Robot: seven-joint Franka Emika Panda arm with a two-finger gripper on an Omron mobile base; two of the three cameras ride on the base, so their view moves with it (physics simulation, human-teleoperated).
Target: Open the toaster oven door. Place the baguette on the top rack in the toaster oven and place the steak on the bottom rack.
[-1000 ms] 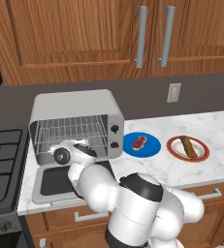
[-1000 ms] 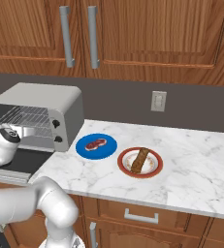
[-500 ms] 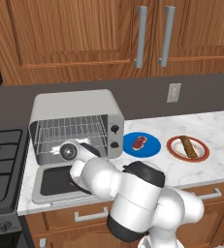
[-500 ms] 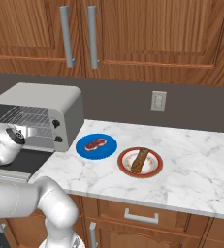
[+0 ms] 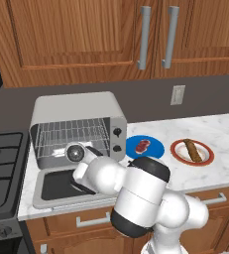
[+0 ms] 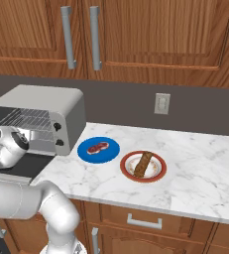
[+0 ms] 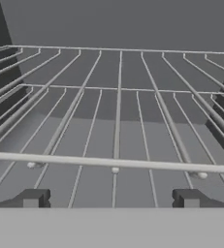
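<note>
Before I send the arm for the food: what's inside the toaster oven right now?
Inside the toaster oven only bare wire racks show; no food on them. The steak and baguette sit on their plates outside. The arm covers the lower interior in the left base view.

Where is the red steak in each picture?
Left base view: the steak lies on the blue plate, right of the toaster oven, middle of the picture.
Right base view: the steak lies on the same blue plate, left of centre.
Hand view: wire racks, not the steak.
Shared landmark: the blue plate between the toaster oven and the baguette.
</note>
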